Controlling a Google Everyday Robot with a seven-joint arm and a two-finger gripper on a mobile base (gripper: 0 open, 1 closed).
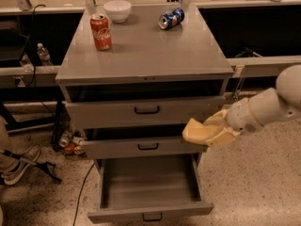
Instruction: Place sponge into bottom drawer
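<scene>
The pale-yellow sponge (pixel 194 132) is held in my cream-coloured gripper (pixel 210 131), which reaches in from the right. They hang in front of the right end of the middle drawer (pixel 141 146), just above the right back corner of the bottom drawer. The bottom drawer (pixel 149 212) is pulled out wide. Its grey inside shows nothing in it, and its small black handle is on the front.
On the cabinet top (pixel 150 55) stand a red soda can (pixel 101 31) and a white bowl (pixel 117 10), and a blue can (pixel 170 18) lies on its side. The top drawer (pixel 146 110) is slightly open. Cans and cables lie on the floor at the left.
</scene>
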